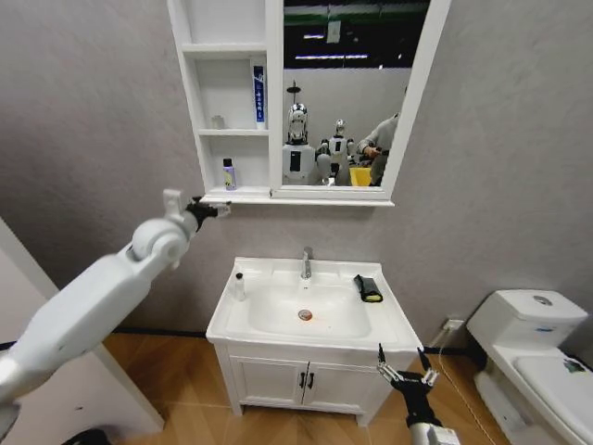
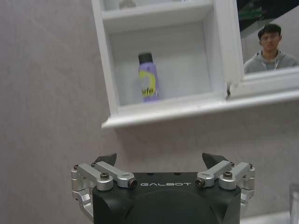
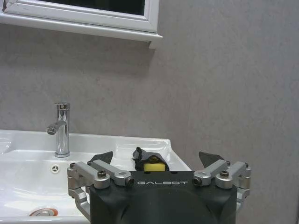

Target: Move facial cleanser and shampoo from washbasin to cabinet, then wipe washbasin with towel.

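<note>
A purple bottle with a black cap stands upright in the bottom compartment of the white cabinet. A small white bottle stands on the left rim of the washbasin. I cannot tell which bottle is the shampoo and which the facial cleanser. The black towel with a yellow-green edge lies on the right rim. My left gripper hangs open and empty just below the cabinet's left corner. In the left wrist view it faces the purple bottle. My right gripper is open, low by the vanity's right corner, and it faces the towel.
A blue-and-white tube stands in the cabinet's middle compartment. The mirror fills the cabinet's right side. A chrome tap rises behind the bowl. A white toilet stands to the right. The two-door floor vanity sits under the basin.
</note>
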Motion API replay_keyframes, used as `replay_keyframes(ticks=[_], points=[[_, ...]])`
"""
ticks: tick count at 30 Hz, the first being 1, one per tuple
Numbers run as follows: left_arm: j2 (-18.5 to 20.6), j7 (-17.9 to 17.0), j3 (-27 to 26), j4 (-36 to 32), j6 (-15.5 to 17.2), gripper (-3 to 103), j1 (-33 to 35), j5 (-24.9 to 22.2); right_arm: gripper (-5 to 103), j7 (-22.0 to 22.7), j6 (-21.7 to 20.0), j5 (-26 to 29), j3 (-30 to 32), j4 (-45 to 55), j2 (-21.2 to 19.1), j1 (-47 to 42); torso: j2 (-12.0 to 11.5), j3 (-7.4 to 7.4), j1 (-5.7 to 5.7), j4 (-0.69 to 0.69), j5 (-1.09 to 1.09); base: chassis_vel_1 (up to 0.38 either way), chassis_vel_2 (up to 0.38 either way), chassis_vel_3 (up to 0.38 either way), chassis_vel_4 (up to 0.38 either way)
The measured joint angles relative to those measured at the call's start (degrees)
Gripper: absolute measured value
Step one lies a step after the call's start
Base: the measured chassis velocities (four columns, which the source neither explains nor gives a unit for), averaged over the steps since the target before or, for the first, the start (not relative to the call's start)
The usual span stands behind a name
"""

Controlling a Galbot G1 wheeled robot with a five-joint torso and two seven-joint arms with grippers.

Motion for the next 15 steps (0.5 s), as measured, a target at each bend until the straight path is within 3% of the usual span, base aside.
replay_keyframes(ticks=[1,2,4,7,12,15], points=[[-0.17,-0.08,-1.53,-0.75,-1.41,100,4.97,2.25,100,0.0,0.1,-0.17,-0.05,-0.01,0.2,-0.14,0.0,0.0,0.0,0.0,0.03,0.0,0.0,0.0,0.0],[-0.17,-0.08,-1.53,-0.75,-1.41,100,4.97,2.25,100,0.0,0.1,-0.17,-0.05,-0.01,0.2,-0.14,0.0,0.0,0.0,0.0,0.03,0.0,0.0,0.0,0.0],[-2.08,-0.01,-3.42,-1.27,-4.18,100,13.95,7.9,100,0.0,0.21,-0.34,-0.04,0.01,0.61,-0.43,0.0,0.0,0.0,0.01,0.03,0.0,0.0,0.0,0.0],[-4.8,0.14,-3.71,-1.06,-5.43,100,19.06,10.87,100,0.05,0.23,-0.36,0.13,0.19,0.97,-0.61,0.0,0.0,0.0,0.0,0.02,0.0,0.0,0.0,0.0],[-9.47,1.59,-1.15,4.58,-7.03,100,19.97,15.11,100,0.02,0.72,-0.43,0.83,0.92,0.93,-1.66,0.0,0.01,0.01,-0.02,0.05,0.0,0.0,0.0,0.0],[-11.68,2.11,0.49,7.53,-7.13,100,18.56,15.1,100,-0.01,0.89,-0.42,1.06,1.16,0.86,-1.91,-0.01,0.01,0.02,-0.02,0.05,0.0,0.0,0.0,0.0]])
